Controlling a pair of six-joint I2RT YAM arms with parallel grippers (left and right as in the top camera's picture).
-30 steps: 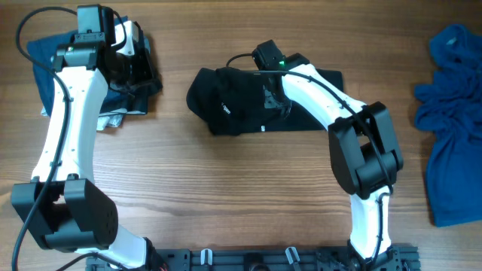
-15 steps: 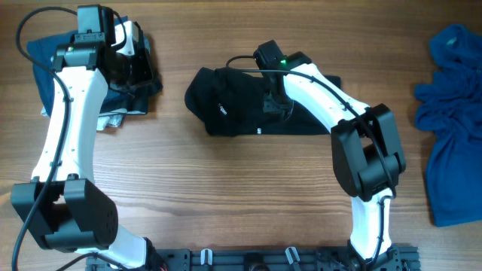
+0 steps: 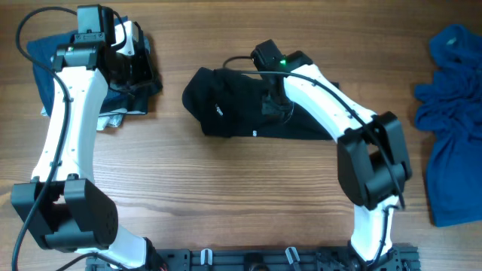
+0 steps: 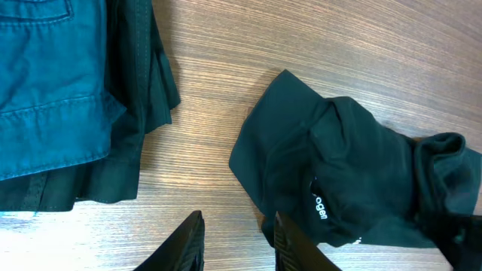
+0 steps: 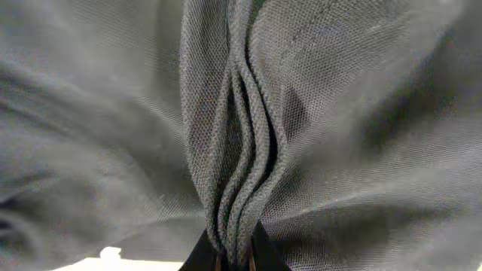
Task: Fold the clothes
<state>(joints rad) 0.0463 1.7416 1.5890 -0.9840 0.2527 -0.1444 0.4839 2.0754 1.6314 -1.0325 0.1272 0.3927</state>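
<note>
Near the middle of the wooden table [image 3: 226,196] lies the black polo shirt [image 3: 226,113] — bunched up, its small white logo facing upward. The right gripper [image 5: 233,260] is clamped on a raised pleat of the shirt's dark weave (several layers are pinched between its fingertips). Toward the far left corner, the left gripper [image 4: 235,245] hovers with jaws parted and nothing between them, by a pile of folded garments [image 4: 53,83] — blue lying over dark. A loose blue heap [image 3: 452,120] sits at the right edge, well apart.
</note>
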